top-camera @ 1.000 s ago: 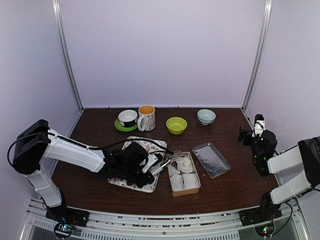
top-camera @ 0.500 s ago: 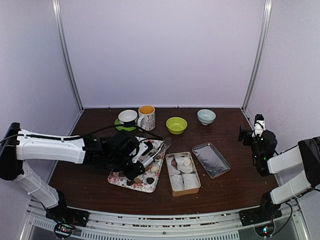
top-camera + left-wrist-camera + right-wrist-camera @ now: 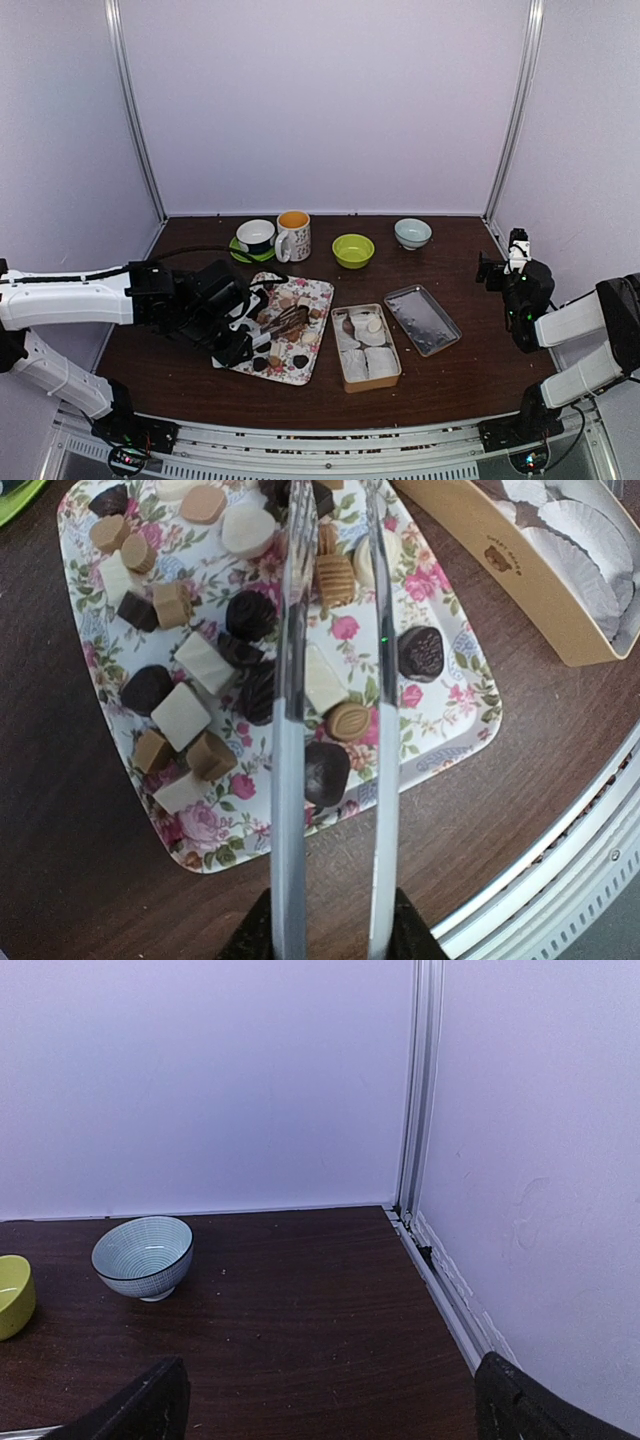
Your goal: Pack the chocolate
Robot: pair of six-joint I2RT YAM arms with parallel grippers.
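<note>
Left claw [image 3: 335, 932] gripping tongs [image 3: 288, 730], pulled back from tin [image 3: 349, 383] to tray [image 3: 440, 705]; tong arms now spread over chocolates [image 3: 250, 615]. Right claw [image 3: 330, 1408] wide open, unmoved.

The chocolate [image 3: 250, 613] is lying loose as many small bite-size pieces: dark brown, light brown and cream-white, in round, square and oval shapes. They are sitting flat and scattered in a single layer over the flowered tray [image 3: 455, 695], on the table [image 3: 60, 810] left of centre.
</note>
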